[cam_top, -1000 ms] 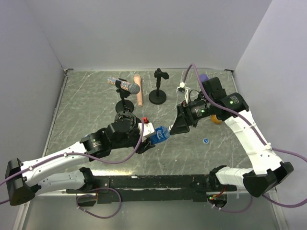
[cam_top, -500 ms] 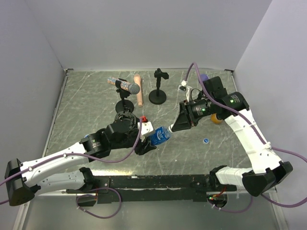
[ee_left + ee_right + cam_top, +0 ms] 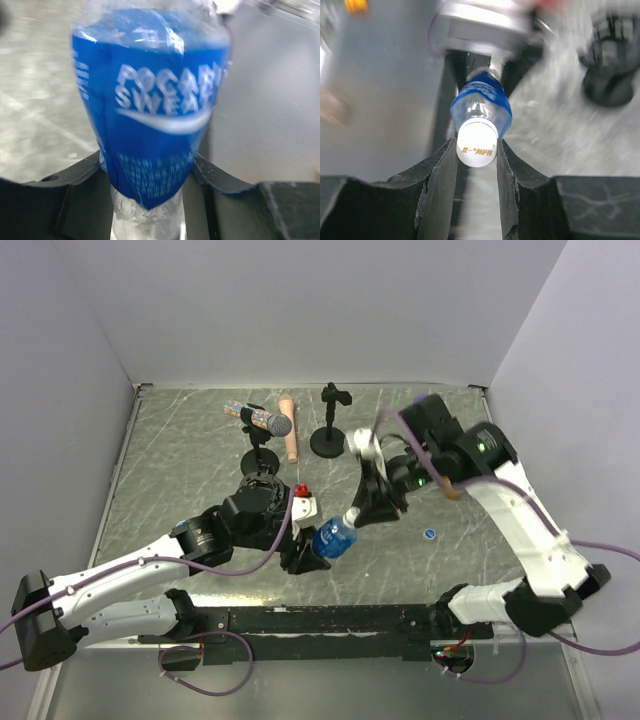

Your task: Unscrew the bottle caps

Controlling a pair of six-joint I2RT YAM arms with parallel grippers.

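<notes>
A small blue-labelled bottle [image 3: 333,538] hangs tilted above the table with my left gripper [image 3: 310,552] shut round its lower body. In the left wrist view the bottle [image 3: 150,115] fills the frame above the left gripper [image 3: 149,195]. Its whitish cap [image 3: 476,143] points at the right wrist camera, and my right gripper [image 3: 476,150] is shut on it, one finger pressing each side. From above, the right gripper [image 3: 352,516] meets the bottle's neck. A loose blue cap [image 3: 428,533] lies on the table. A sliver of the orange bottle [image 3: 453,492] shows behind the right arm.
A microphone [image 3: 266,422] rests on a black stand at the back left, with a pinkish cylinder [image 3: 289,440] lying beside it. A second black stand [image 3: 330,438] is at the back centre. White walls close in the table on three sides.
The right gripper has shut on the bottle's cap and its wrist is blurred with motion. Both arms and the bottle have shifted slightly toward the near edge.
</notes>
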